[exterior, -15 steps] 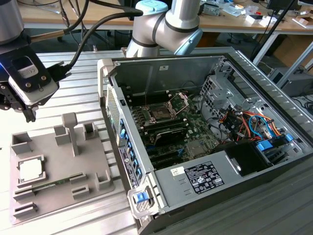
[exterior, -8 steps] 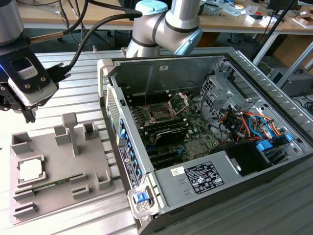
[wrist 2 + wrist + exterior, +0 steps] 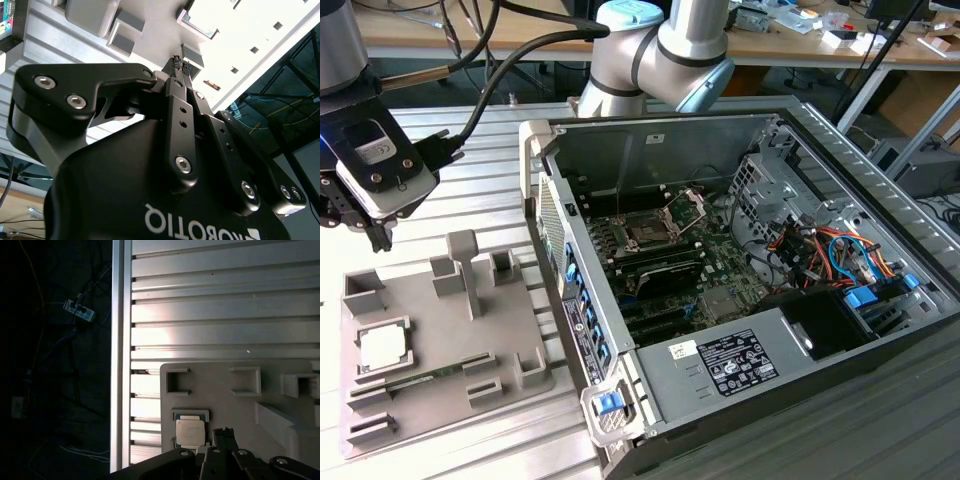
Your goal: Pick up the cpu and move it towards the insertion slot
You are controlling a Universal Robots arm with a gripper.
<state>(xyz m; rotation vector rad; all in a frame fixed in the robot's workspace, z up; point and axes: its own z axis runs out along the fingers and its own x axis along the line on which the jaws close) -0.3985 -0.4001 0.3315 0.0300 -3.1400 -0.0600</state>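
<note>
The cpu [image 3: 382,345], a pale square chip, lies flat in a square recess of the grey tray [image 3: 430,320] at the exterior view's left. In the first wrist view the cpu [image 3: 190,432] sits just beside the tips of my gripper [image 3: 225,432]. My gripper [image 3: 382,238] hangs above the tray's far end, clear of the chip. In the second wrist view the gripper [image 3: 181,62] has its fingers pressed together with nothing between them. The insertion slot [image 3: 650,232], a square socket with a raised metal plate, sits on the green motherboard inside the open computer case.
A long green memory stick [image 3: 420,378] lies in the tray in front of the cpu. Upright grey posts [image 3: 465,265] rise from the tray. The case wall [image 3: 560,250] stands between tray and motherboard. The ribbed aluminium table [image 3: 225,315] ends at an edge [image 3: 120,365].
</note>
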